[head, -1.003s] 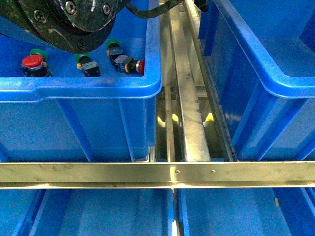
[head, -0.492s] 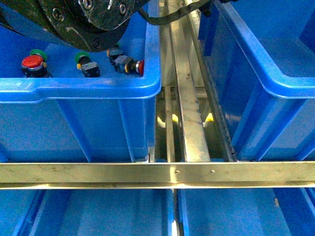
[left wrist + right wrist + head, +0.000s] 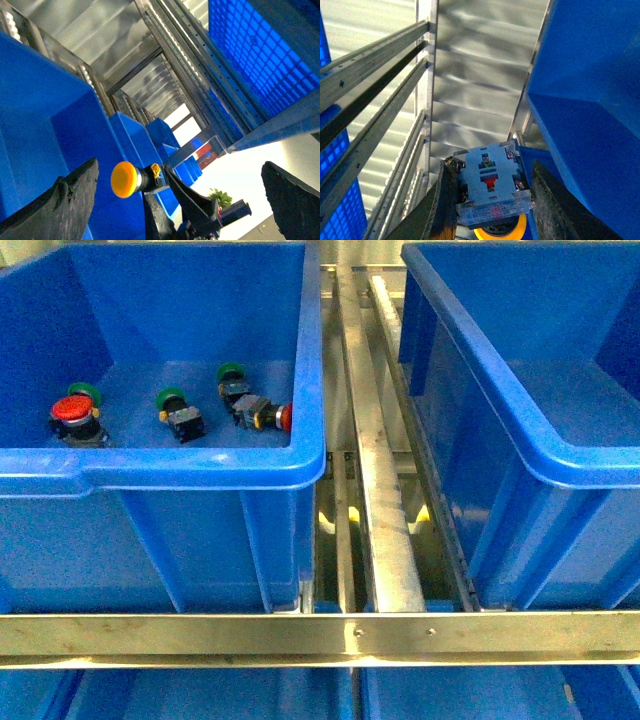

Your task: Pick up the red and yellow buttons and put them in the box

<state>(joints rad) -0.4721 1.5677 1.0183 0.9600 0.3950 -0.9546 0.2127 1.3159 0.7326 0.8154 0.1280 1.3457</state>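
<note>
Between the right gripper's (image 3: 492, 200) clamping fingers (image 3: 445, 205), yellow-capped button (image 3: 492, 182), pale-blue blocky back; left gripper (image 3: 180, 200) wide apart.

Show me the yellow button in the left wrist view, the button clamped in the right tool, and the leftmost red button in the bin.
yellow button (image 3: 124, 179), left wrist view, on its cap.
clamped button (image 3: 491, 182), right wrist view, on its block body.
red button (image 3: 70, 408), front view, on its cap.

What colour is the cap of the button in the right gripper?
Orange-yellow; that button shows best in the left wrist view.
</note>
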